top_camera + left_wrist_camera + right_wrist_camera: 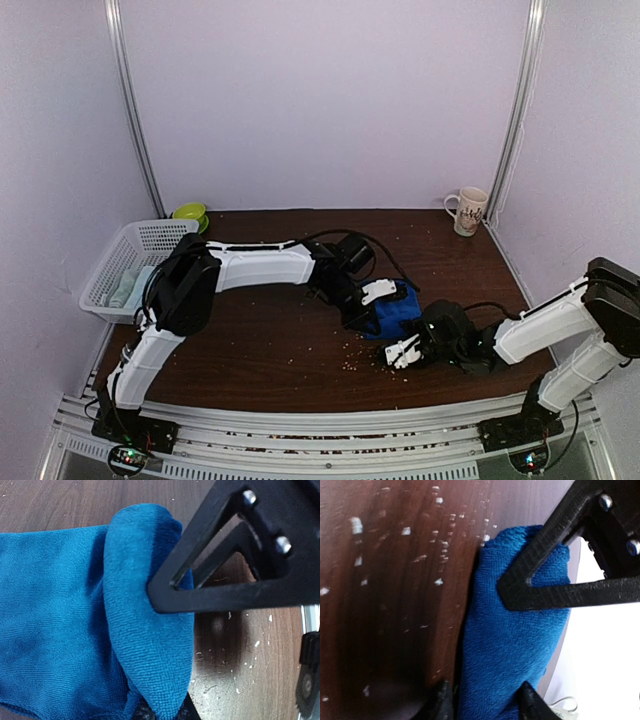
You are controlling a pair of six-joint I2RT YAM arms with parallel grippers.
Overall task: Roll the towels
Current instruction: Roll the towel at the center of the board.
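The royal blue towel (400,312) lies bunched on the dark wooden table, right of centre. My left gripper (368,300) is at its left edge; in the left wrist view it (165,711) is shut on a raised fold of the blue towel (145,630). My right gripper (404,351) is at the towel's near edge; in the right wrist view it (485,697) has its jaws open around a thick fold of the blue towel (512,645). The pale mint-green towel (128,286) lies in the white basket at the left.
A white basket (140,245) stands at the table's left edge, with a green bowl (190,213) behind it. A white patterned mug (468,210) stands at the back right corner. Pale crumbs (355,355) lie scattered near the towel.
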